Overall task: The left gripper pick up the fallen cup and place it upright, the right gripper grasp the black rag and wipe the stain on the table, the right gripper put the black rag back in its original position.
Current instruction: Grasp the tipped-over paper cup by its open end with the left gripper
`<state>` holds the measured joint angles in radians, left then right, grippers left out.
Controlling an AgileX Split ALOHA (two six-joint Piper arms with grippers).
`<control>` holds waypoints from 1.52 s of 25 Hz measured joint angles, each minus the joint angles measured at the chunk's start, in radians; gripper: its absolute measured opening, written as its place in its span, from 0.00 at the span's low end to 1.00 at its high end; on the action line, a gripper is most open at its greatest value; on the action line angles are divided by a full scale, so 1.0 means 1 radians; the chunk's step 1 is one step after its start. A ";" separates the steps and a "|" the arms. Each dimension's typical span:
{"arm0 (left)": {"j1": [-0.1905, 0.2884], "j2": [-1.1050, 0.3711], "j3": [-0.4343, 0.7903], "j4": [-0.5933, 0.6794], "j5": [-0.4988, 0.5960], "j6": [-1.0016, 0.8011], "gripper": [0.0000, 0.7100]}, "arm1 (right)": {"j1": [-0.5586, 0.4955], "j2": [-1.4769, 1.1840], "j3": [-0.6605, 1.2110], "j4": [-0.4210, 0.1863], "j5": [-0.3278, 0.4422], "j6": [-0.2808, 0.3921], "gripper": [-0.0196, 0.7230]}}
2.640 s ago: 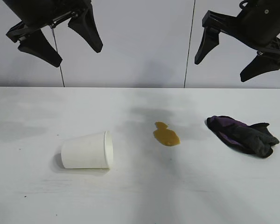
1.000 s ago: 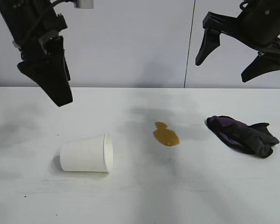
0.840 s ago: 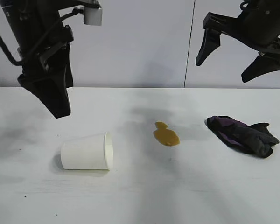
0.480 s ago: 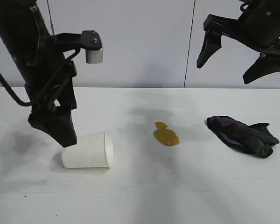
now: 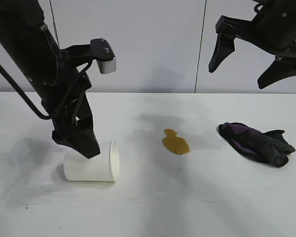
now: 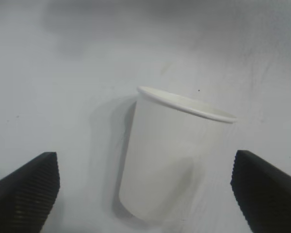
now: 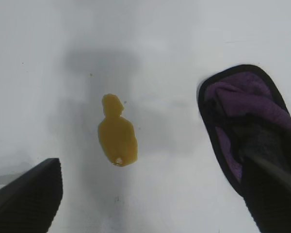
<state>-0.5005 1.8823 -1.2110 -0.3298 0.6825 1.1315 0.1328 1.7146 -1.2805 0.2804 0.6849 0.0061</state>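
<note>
The left tool (image 5: 84, 143) is still dropping towards the cup (image 5: 91, 162), fingers apart above it. Right tool (image 5: 256, 59), spread, waits high above the rag (image 5: 259, 143).

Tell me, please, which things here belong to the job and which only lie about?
Belong to the job:
left gripper, open, above the cup
cup, on its side
stain
black rag
right gripper, open, high above the rag
table

Only lying about:
nothing visible

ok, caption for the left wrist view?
Open left end effector above the fallen cup on the table.
</note>
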 joint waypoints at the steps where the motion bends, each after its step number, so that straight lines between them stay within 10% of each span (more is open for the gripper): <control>1: -0.013 0.005 0.000 -0.002 0.000 0.018 0.97 | 0.000 0.000 0.000 0.000 0.000 0.000 0.96; 28: -0.063 0.159 0.012 -0.011 -0.132 0.051 0.97 | 0.000 0.000 0.000 -0.001 0.004 0.000 0.96; 38: -0.063 0.178 0.012 -0.013 -0.176 0.053 0.77 | 0.000 0.000 0.000 -0.001 0.005 0.000 0.96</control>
<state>-0.5637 2.0601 -1.1994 -0.3432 0.5068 1.1845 0.1328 1.7146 -1.2805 0.2798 0.6897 0.0061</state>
